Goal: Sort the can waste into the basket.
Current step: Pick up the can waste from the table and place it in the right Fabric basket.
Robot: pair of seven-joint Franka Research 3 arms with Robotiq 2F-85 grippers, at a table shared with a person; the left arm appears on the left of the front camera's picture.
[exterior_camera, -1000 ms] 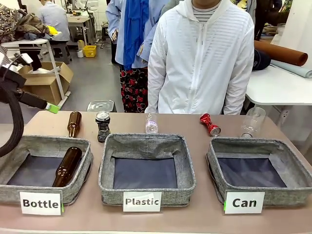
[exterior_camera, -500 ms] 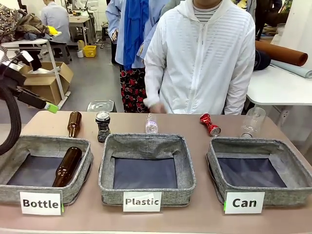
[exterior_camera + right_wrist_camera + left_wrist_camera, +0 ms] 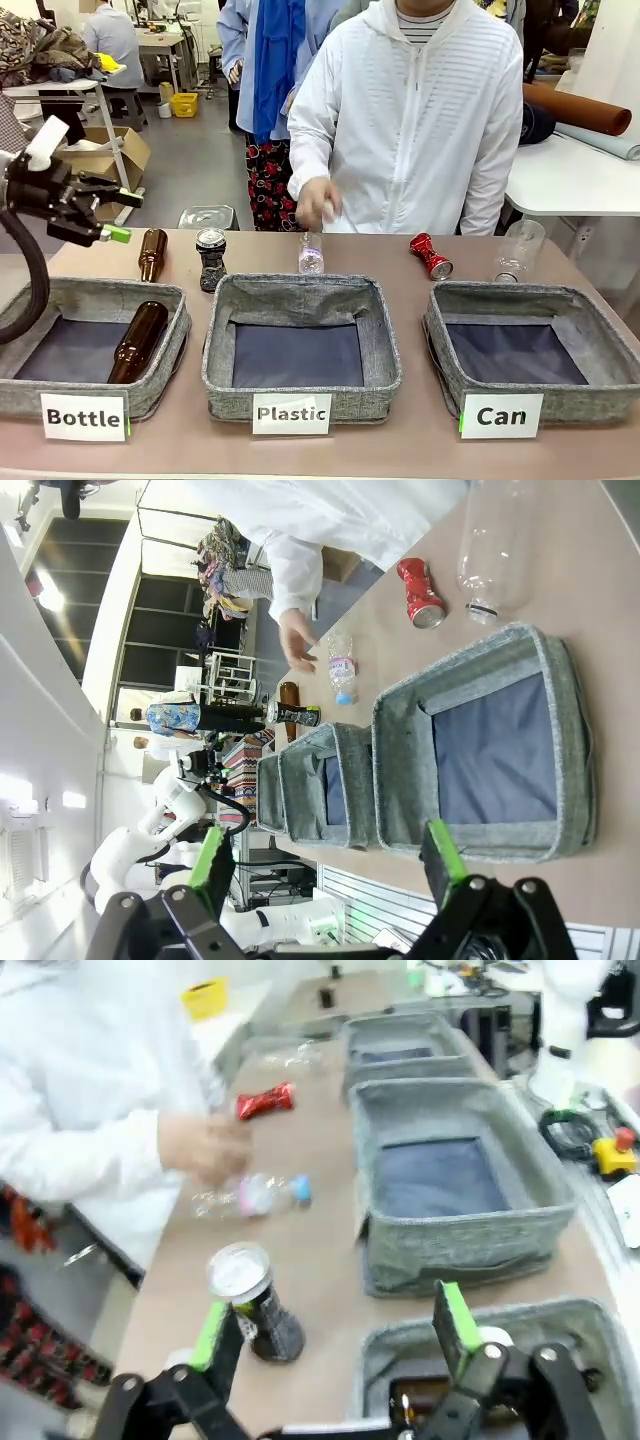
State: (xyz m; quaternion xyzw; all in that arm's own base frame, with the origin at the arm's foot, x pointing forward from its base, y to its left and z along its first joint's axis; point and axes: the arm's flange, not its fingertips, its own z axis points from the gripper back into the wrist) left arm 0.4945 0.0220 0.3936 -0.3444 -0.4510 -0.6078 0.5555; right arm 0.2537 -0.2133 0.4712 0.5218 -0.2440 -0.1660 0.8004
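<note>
Left gripper (image 3: 333,1318), jaws wide: upright silver-black metal can (image 3: 258,1305) stands at 9 o'clock of the gap. Right gripper (image 3: 325,865), jaws wide: red narrow-waisted metal can (image 3: 420,592) lies at 1 o'clock, beyond grey fabric "Can" basket (image 3: 470,670).

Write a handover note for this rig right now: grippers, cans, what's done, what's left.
Left gripper: open, empty, in the air by the table's far left corner.
Right gripper: open, empty, facing the Can basket.
Red can lies on the table behind the Can basket; silver-black can stands upright farther left, beside a brown bottle.
Person's hand hovers above a small clear bottle.
Done: nothing; the Can basket holds no can. Left: both cans.
</note>
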